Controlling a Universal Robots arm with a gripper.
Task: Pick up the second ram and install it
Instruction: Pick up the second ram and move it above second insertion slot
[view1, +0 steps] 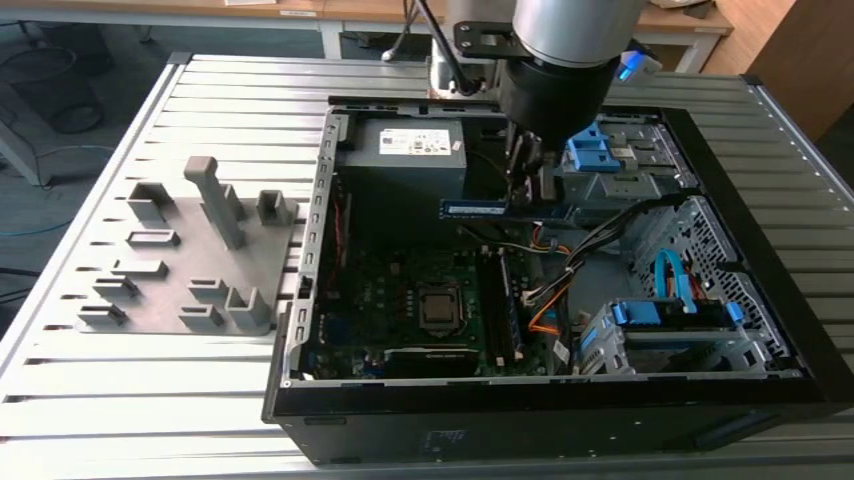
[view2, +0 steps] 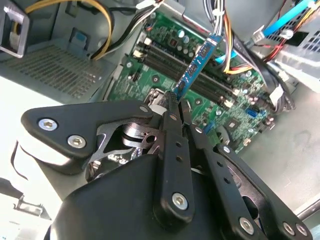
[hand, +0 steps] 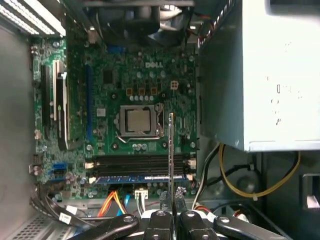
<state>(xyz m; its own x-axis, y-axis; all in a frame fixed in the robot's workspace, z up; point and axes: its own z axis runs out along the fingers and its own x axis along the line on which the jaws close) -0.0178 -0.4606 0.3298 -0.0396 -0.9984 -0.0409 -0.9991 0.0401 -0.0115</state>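
Observation:
The second ram (view1: 474, 208) is a thin blue-green stick held level above the open computer case (view1: 310, 300), just beyond the motherboard (view1: 400, 290) and in front of the power supply (view1: 407, 150). My gripper (view1: 527, 205) is shut on it near its middle. In the second wrist view the gripper (view2: 176, 100) pinches the ram (view2: 197, 62), which juts out over the dark memory slots (view2: 190, 75). The first wrist view shows the gripper (hand: 172, 205) holding the ram (hand: 171, 150) edge-on, crossing over the memory slots (hand: 140, 161). Another blue stick (hand: 140, 178) sits in the slot alongside.
The processor socket (hand: 141, 121) lies mid-board. Orange, yellow and black cables (view1: 574, 270) run beside the slots. Blue drive brackets (view1: 667, 315) stand at the exterior view's right. A grey holder tray (view1: 187, 250) with blocks rests on the slatted table at the left.

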